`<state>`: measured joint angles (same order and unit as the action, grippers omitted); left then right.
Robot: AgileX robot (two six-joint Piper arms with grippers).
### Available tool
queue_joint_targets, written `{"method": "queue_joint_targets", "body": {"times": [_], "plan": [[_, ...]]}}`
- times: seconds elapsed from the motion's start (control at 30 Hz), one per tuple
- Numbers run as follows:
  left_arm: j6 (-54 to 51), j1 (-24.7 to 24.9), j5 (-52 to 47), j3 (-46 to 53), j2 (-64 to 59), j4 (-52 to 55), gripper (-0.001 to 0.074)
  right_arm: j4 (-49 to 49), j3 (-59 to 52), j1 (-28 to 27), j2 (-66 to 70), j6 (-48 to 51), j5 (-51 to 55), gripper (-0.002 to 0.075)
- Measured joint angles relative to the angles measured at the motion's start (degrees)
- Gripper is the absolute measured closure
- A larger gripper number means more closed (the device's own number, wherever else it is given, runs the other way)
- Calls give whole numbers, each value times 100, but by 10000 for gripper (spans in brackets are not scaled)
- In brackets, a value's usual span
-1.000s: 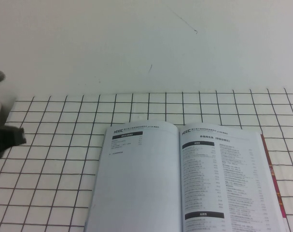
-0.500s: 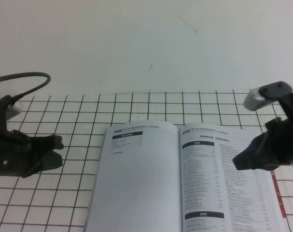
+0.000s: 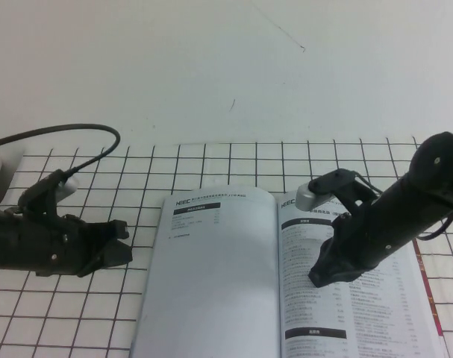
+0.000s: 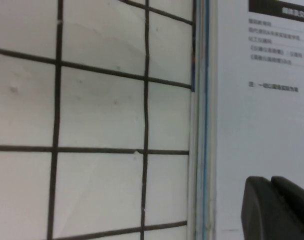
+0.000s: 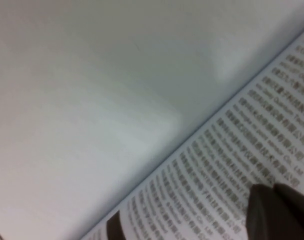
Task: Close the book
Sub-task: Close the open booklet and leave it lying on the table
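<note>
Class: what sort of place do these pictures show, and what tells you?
Probably a robot test bench: a white, grid-marked table, one open book, the left gripper beside its left edge, jaws closed, and the right gripper over its right page.

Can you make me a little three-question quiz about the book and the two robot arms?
1. True or false: the white paper book with printed pages lies shut on the black-gridded white table.
2. Which page is the black right gripper above? A) left page B) right page
3. Fill in: the black left gripper, closed, is over the grid beside the book's ___ edge.
Key: 1 false, it lies open; 2 B; 3 left.
</note>
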<state>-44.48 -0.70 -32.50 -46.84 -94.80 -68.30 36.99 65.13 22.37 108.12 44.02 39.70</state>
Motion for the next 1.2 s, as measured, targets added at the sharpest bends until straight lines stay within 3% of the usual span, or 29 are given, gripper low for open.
{"method": "queue_joint_targets", "body": {"times": [0.33,0.67,1.2], "plan": [[-1029,196,138,-45,-1043,-990,738,-51,111,0,442,55,-33,729],[-1480,259,-23,-58,-1169,-1725,738,-51,115,0,489,73,-37,729],[-2069,1423,-430,-413,-1072,-2466,738,-156,115,0,433,73,-145,729]]}}
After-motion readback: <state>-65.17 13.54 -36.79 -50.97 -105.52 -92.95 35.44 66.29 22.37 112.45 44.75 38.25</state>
